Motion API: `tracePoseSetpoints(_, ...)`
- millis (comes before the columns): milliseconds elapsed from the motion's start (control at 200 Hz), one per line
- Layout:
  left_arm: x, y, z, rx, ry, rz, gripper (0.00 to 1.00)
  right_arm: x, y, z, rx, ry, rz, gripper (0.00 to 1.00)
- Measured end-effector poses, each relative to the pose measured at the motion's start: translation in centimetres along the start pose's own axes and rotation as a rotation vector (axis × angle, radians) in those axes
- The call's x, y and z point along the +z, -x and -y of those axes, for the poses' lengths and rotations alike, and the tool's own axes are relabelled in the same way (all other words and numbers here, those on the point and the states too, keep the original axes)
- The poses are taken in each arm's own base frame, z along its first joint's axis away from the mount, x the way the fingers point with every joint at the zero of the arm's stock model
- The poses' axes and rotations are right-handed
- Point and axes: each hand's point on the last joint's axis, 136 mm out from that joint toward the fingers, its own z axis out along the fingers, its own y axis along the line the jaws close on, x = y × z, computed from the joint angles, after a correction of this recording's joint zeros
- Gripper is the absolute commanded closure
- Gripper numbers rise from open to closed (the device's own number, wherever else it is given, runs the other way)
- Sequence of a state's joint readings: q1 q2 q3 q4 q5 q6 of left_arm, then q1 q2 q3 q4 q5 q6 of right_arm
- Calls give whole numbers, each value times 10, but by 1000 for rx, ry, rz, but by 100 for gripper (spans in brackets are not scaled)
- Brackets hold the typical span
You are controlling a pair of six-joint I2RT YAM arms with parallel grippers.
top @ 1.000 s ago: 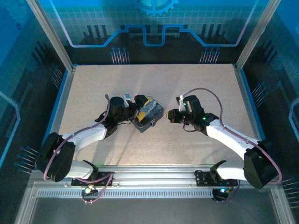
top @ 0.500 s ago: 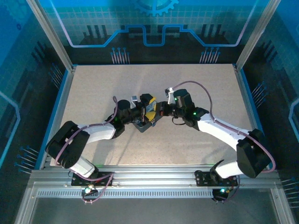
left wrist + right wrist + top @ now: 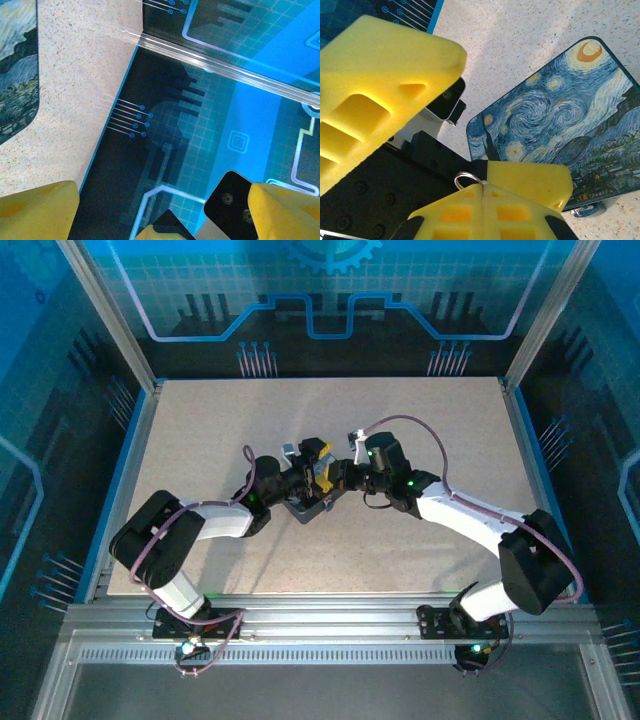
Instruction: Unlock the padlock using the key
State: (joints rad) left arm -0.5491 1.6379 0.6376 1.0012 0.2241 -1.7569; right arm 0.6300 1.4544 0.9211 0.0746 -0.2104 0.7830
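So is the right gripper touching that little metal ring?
Touching. In the right wrist view the metal ring pokes out of the seam where the right gripper has its yellow fingers pressed shut on it.

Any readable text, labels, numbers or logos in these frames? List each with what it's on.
None readable.
Tin lid: swirling night-sky painting, no words.
Enclosure walls: circuit-trace and gear graphics, no letters or numbers.
Arm housings: any markings are too small to tell.

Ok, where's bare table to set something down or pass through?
Free: the far strip of table beyond the tin, out to both corners, and the near patch between the arms. Crowded: centre, where left gripper and right gripper meet at the tin.
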Motion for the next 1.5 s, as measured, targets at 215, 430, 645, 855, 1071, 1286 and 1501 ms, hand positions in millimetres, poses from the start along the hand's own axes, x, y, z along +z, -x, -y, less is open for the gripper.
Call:
tracePoseSetpoints(215,0,1,1,2,-6,6,18,0,-1,4,7,-18,-2,100)
tracePoseSetpoints(430,-2,4,-4,-2,2,20,24,-1,0,7,9,-37,5,100)
tracePoseSetpoints(645,-5,7,-10,-7,13,35,36,-1,-2,12,14,-61,4,100)
tracePoseSetpoints(855,-8,10,-17,-30,27,53,49,-2,-3,14,21,-71,-1,100)
tracePoseSetpoints(1071,-8,11,-19,-39,32,59,62,-2,-3,14,26,-72,-2,100)
tracePoseSetpoints(1286,-8,11,-20,-39,34,63,76,-2,-3,14,29,-72,-2,100)
tracePoseSetpoints(1501,-8,11,-20,-41,34,63,89,-2,-3,14,29,-72,-2,100)
